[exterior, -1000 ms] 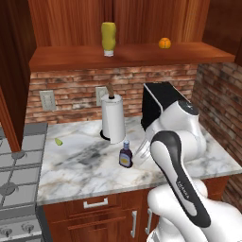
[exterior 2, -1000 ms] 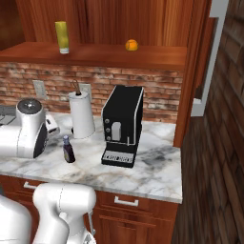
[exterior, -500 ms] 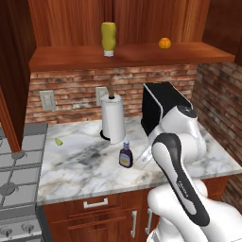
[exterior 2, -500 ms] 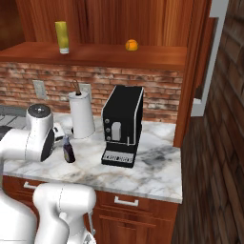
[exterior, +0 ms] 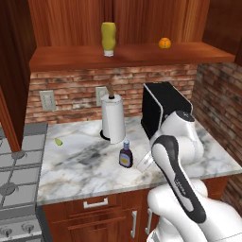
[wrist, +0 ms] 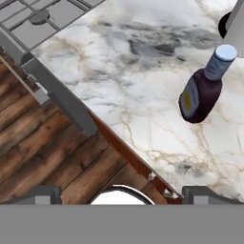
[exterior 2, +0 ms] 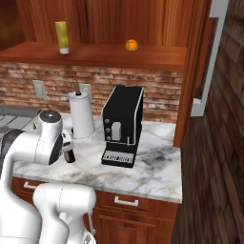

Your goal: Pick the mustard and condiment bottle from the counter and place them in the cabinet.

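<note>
The mustard (exterior: 108, 38) stands cap-down on the cabinet (exterior: 142, 56) shelf, well apart from an orange (exterior: 164, 43). The condiment bottle (exterior: 125, 154) stands on the counter (exterior: 80, 165) near the paper towel roll (exterior: 113, 118). The gripper (wrist: 121, 193) hangs open and empty over the counter's front edge, the bottle ahead of it.

Worktop (exterior: 85, 165) & cabinet shelf (exterior: 71, 56): what sits where.
Marble worktop: condiment bottle (exterior: 125, 154) upright nr front, paper-towel roll (exterior: 113, 119) behind it, black coffee machine (exterior 2: 123, 125) to the right. Shelf: mustard (exterior: 108, 38) cap-down, orange fruit (exterior: 164, 43) well apart.
</note>
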Available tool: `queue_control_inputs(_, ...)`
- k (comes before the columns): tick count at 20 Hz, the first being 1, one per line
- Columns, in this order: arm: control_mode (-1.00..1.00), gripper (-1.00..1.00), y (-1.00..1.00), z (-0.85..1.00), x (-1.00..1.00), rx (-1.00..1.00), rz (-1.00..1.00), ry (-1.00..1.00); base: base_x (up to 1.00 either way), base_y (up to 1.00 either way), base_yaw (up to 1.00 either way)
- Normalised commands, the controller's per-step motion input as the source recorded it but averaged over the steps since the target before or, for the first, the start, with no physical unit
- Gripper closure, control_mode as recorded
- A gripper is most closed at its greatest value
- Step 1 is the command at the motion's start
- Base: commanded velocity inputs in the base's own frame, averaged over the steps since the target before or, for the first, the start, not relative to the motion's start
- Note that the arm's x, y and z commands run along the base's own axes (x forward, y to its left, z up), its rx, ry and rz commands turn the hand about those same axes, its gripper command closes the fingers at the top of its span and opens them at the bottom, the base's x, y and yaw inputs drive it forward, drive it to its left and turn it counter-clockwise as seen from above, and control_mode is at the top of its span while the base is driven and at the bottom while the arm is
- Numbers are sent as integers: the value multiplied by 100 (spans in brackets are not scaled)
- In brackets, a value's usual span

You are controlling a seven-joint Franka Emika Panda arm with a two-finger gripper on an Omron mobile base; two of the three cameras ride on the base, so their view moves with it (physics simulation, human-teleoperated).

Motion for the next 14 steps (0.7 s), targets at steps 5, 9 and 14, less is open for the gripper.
queue_control_inputs(5, -100, -100, -13, -23, 31, 0, 0, 3, 0, 0, 0)
queue_control_inputs(9, -100, -100, -15, -16, 34, 0, 0, 3, 0, 0, 0)
queue_control_inputs(14, -100, -100, -6, -11, 46, 0, -1, 4, 0, 0, 0)
